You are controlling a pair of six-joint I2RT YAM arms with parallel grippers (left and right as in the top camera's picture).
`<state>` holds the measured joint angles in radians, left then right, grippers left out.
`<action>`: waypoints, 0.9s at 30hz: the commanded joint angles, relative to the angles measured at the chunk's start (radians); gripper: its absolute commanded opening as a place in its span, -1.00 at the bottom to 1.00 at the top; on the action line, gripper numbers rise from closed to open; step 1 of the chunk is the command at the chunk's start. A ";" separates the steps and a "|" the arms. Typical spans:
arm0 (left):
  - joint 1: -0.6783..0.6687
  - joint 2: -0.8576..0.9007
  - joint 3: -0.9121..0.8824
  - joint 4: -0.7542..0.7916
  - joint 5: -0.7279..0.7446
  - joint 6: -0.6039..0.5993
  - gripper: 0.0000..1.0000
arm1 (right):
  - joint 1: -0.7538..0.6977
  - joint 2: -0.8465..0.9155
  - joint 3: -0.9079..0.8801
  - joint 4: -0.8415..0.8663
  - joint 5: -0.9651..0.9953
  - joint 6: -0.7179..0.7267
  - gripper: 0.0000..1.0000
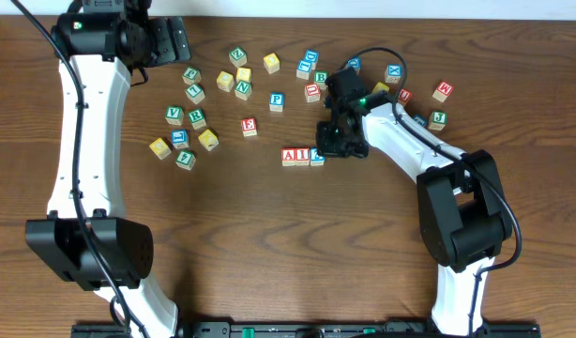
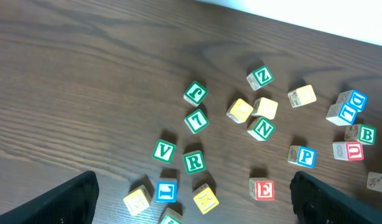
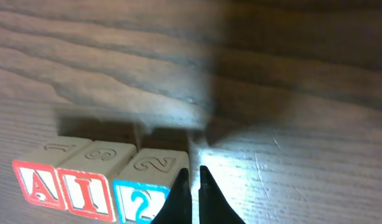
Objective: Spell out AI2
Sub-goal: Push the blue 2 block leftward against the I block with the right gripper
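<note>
Left gripper point(image 2: 194, 184) is hanging wide open over the far-left corner and gripping nothing. Its fingers point(image 2: 73, 199) are showing only at the bottom corners of the wrist view. The table point(image 1: 269, 244) edge is running just behind it as a pale strip.

Loose blocks are lying scattered under it: V point(image 2: 164, 151) and R point(image 2: 194, 162) side by side, N point(image 2: 262, 128) further right, E point(image 2: 263, 189) on its own. The gaps between most of them are looking tight.

At centre, the task row is sitting finished: A point(image 3: 38, 186), I point(image 3: 88, 193) and 2 point(image 3: 141, 199) are touching face to face in a straight line. The near side of the row is facing bare wood, with plenty of room there, and the same goes for its left end.

Right gripper point(image 3: 192, 180) is resting low at the row's right end, pinched closed with nothing in it. The left finger is overlapping the right edge of the 2 block; I can't tell whether it's touching.

More loose blocks are crowding behind and to the right of that arm: W point(image 1: 443, 91) and J point(image 1: 437, 119) are lying well clear of the row.
</note>
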<state>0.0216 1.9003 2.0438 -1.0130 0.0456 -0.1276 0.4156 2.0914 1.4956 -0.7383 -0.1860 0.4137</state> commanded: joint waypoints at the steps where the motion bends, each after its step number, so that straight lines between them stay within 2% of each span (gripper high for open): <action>1: 0.000 0.007 0.007 0.000 -0.009 0.002 0.96 | 0.003 -0.024 -0.006 -0.026 0.008 0.021 -0.98; 27: 0.000 0.007 0.007 0.000 -0.009 0.003 0.96 | 0.025 -0.024 -0.006 -0.043 0.008 0.024 -0.98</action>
<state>0.0216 1.9003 2.0438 -1.0130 0.0456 -0.1272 0.4335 2.0914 1.4952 -0.7811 -0.1852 0.4213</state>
